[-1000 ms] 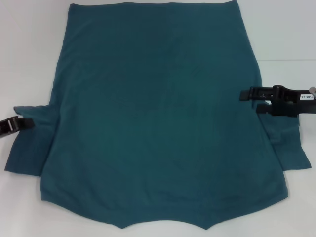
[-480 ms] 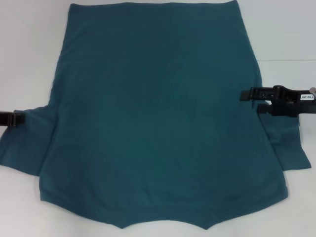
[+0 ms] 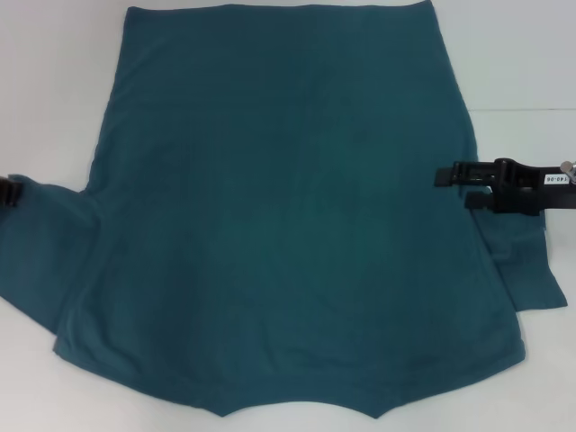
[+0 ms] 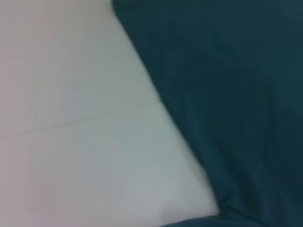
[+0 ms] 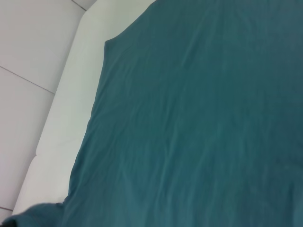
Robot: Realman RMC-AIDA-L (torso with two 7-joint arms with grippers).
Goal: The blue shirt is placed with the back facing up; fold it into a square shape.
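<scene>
blue shirt (image 3: 288,225) covering most of white table (image 3: 54,90), bare margins both sides

Blue shirt (image 3: 288,225) flat on white table (image 3: 54,90); left claw (image 3: 7,191) at sleeve, right claw (image 3: 454,180) at edge

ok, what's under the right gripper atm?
The right gripper sits over the blue shirt at its right edge, just above the right sleeve. The white table shows beyond the cloth. Whatever lies beneath the shirt is covered, so I cannot tell.
</scene>
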